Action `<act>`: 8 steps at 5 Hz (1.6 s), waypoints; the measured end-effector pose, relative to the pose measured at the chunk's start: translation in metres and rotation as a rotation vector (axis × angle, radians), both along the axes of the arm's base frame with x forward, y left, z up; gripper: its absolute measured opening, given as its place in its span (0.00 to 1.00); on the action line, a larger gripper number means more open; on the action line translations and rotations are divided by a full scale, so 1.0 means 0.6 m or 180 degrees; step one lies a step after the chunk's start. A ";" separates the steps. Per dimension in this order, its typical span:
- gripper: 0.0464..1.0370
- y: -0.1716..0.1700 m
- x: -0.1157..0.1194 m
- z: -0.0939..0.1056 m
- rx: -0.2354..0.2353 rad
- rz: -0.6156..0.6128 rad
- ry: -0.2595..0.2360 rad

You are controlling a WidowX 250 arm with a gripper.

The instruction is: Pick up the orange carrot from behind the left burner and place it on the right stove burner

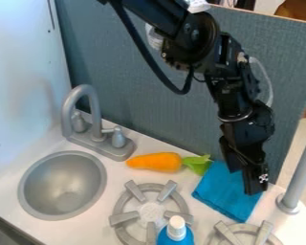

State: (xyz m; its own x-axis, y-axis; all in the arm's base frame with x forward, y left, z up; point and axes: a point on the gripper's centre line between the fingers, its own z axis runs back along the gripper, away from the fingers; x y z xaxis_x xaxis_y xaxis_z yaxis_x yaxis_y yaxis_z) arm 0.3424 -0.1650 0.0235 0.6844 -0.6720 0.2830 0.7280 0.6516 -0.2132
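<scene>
The black gripper [242,182] hangs at the right, over the blue cloth [223,191], with its two fingertips apart and nothing seen between them. Whether it touches the cloth, I cannot tell. The folded cloth lies flat on the white counter near the back panel. Just left of it is an orange toy carrot [157,162], lying on its side; its green top [197,164] points right, close to the cloth's upper left corner. A blue bottle with a white cap [177,228] stands at the bottom edge.
At the left are a round grey sink [62,185] and a grey faucet [84,91]. One grey burner [126,225] sits in the middle front, another [263,234] at lower right. A grey post [301,174] rises at the right, and a grey-blue panel [149,107] stands behind.
</scene>
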 end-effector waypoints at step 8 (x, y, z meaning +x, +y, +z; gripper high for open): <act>0.97 0.133 0.074 -0.116 0.1133 0.0142 -0.0225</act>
State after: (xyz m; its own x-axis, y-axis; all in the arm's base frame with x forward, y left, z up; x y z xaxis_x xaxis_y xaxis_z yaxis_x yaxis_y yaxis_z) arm 0.3870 -0.0853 -0.0462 0.7024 -0.7068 0.0842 0.7020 0.7074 0.0825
